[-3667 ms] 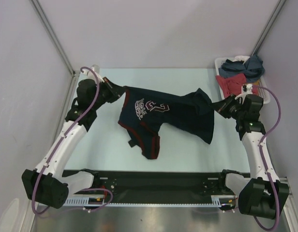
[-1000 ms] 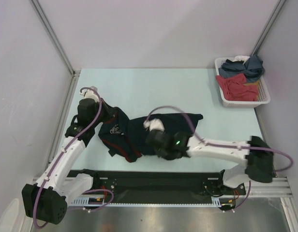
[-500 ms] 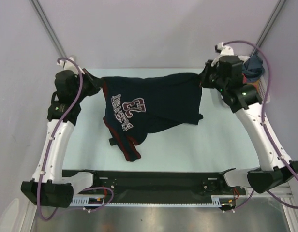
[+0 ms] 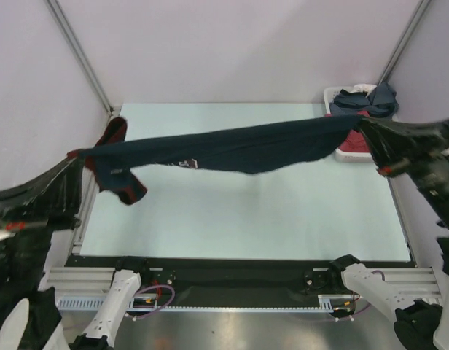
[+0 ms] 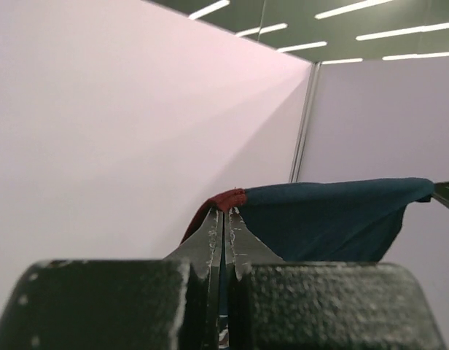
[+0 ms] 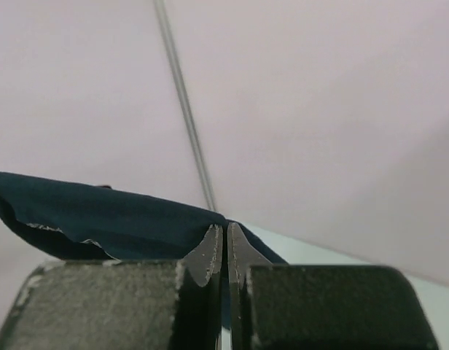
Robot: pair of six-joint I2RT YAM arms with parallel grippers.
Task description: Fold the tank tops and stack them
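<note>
Navy tank top [image 4: 232,149] pulled taut in mid-air between left gripper [image 5: 223,219] and right gripper [image 6: 224,232], both clamped tight on its ends; no fold or stack yet, more clothes [image 4: 370,98] waiting in basket [image 4: 329,95].

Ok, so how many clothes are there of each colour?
Navy: 1, the navy top, stretched in the air between the left gripper and right gripper.
Slate-blue: 1, the blue top in the basket.
Red: 1, the red cloth in the basket.
White: 1, the white cloth, only a bit showing there.
Total: 4.
</note>
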